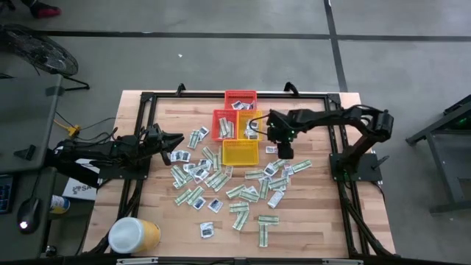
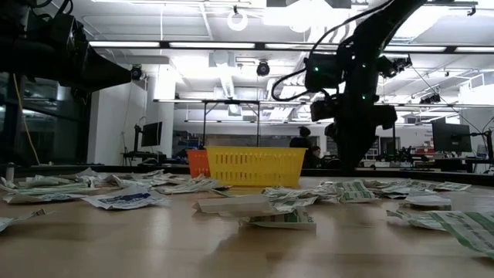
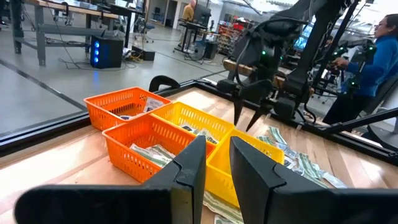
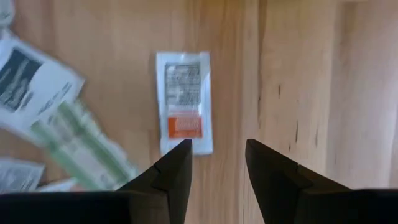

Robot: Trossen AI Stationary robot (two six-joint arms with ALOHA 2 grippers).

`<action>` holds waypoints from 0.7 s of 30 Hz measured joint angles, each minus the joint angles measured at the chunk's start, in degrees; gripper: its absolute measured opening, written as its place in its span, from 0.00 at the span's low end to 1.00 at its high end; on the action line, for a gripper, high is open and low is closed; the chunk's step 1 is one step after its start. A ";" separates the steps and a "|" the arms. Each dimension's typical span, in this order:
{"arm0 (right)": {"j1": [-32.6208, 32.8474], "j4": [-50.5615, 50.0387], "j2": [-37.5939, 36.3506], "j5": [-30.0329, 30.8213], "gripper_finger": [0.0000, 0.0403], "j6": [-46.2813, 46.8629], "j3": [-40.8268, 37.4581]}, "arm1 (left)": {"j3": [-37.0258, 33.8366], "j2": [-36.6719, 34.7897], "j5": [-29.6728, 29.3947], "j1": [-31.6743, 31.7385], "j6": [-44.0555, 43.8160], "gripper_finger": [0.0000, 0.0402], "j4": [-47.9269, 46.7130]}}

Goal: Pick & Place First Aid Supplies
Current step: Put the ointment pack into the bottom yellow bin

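The right gripper [image 1: 283, 152] hangs just right of the yellow basket [image 1: 240, 153], near the middle of the high view, its jaws released and empty. Under it on the bare wood lies 1 white packet with an orange mark [image 4: 183, 102], seen in the right wrist view just beyond the parted jaws, apart from them. The first aid packets [image 1: 221, 188] are scattered over the table [image 1: 331, 228], mostly in the centre and lower half of the high view; some lie inside the orange baskets [image 1: 227, 125] and the red basket [image 1: 241, 99] above the yellow one. The left gripper [image 1: 175, 140] waits at the left of the scatter, its jaws a narrow gap apart with nothing between them. A big yellow tub with a white lid [image 1: 134, 235] lies at the lower left of the table. In the left wrist view a person in blue [image 3: 367, 59] stands beyond the table.
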 joint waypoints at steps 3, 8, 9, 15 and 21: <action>0.48 1.91 -0.01 1.87 0.36 0.46 -1.80 | -0.02 0.00 -0.01 0.01 -0.01 0.18 0.00; 1.84 4.50 -0.01 2.20 0.36 0.64 -3.78 | 0.01 -0.01 -0.01 0.01 -0.01 0.18 0.00; 2.20 5.20 -0.01 2.22 0.36 0.64 -4.15 | -0.01 0.00 -0.01 0.01 0.00 0.18 0.00; 3.77 7.18 0.43 2.14 0.36 3.26 -5.06 | 0.00 0.00 -0.01 0.00 -0.01 0.18 0.00; 3.71 10.59 0.58 1.70 0.36 6.04 -7.76 | 0.00 0.00 -0.01 0.01 -0.01 0.18 0.00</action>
